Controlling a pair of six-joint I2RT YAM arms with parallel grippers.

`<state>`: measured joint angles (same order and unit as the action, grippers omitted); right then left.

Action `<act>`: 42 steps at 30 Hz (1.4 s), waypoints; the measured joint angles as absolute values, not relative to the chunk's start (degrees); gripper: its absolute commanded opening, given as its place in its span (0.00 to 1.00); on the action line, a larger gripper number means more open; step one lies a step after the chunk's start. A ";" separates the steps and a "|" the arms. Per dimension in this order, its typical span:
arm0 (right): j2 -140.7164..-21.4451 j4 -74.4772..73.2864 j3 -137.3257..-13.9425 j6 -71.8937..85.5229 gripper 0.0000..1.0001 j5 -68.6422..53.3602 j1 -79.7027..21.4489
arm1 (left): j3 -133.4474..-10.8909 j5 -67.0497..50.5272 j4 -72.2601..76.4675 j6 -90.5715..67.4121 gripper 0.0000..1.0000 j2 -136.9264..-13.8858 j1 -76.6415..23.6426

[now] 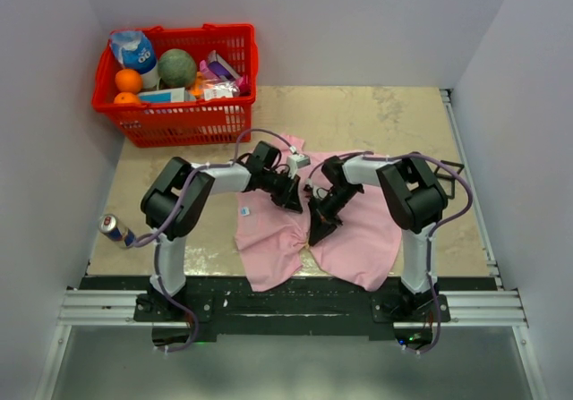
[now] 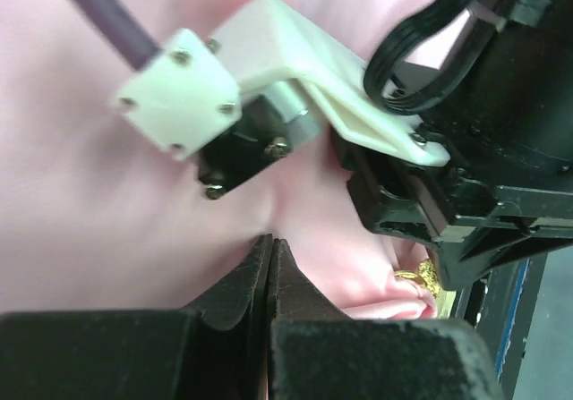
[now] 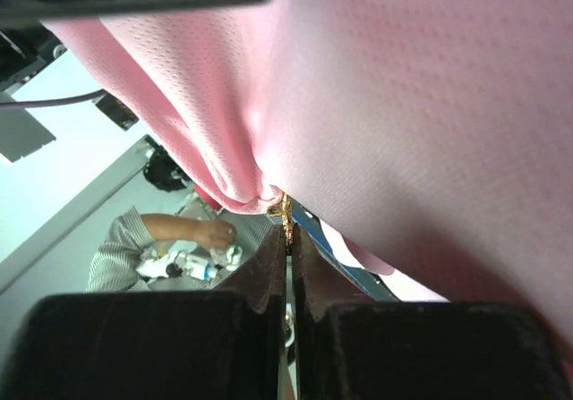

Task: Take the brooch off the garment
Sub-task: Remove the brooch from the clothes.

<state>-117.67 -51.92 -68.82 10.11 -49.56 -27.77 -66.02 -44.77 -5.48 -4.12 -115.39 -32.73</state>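
The garment [image 1: 358, 239], a light pink T-shirt, lies crumpled on the table between both arms. In the left wrist view my left gripper [image 2: 269, 239] is shut, its tips pinching a fold of the pink cloth [image 2: 107, 194]. Just to its right the brooch [image 2: 419, 279] shows as a small gold cluster at a bunched bit of cloth, under the right gripper's black body. In the right wrist view my right gripper [image 3: 287, 232] is shut on the brooch [image 3: 285, 208], which hangs from a drawn-up peak of the garment [image 3: 403, 105]. From above, the left gripper [image 1: 293, 203] and right gripper [image 1: 315, 230] meet over the shirt's middle; the brooch is just visible there.
A red basket [image 1: 179, 123] holding fruit and packets stands at the back left. A drink can [image 1: 116, 230] lies near the table's left edge. The right wrist's white camera mount [image 2: 269, 60] hangs close above the left gripper.
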 measured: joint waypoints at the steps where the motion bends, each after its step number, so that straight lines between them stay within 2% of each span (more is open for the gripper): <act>1: -117.67 -51.90 -68.82 10.26 0.00 -49.67 -27.77 | -66.00 -44.77 -5.32 -4.49 0.00 -115.13 -32.53; 5: -117.80 -52.16 -69.76 10.85 0.00 -49.78 -27.75 | -65.71 -47.57 -6.15 -4.73 0.00 -110.39 -31.62; 11: -117.82 -52.31 -73.54 12.05 0.00 -45.54 -27.70 | -61.54 -52.27 -14.13 4.27 0.00 -98.85 -34.41; 14: -117.82 -52.45 -76.20 13.02 0.00 -42.76 -27.49 | -59.37 -52.40 -18.00 8.73 0.00 -96.95 -36.95; 23: -117.82 -54.19 -86.85 12.40 0.00 -32.49 -26.83 | -56.31 -45.65 -13.85 6.35 0.00 -101.89 -37.63; 29: -117.82 -56.77 -84.58 10.50 0.00 -28.82 -26.89 | -54.81 -44.36 -6.24 -1.10 0.00 -107.24 -32.45; 42: -117.86 -61.10 -82.74 9.39 0.00 -23.59 -30.76 | -56.45 -49.41 3.81 -4.91 0.00 -111.96 -33.15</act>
<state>-117.86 -61.10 -82.74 9.39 -23.59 -30.76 -56.45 -49.41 3.81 -4.91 -111.96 -33.15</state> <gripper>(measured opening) 0.019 0.016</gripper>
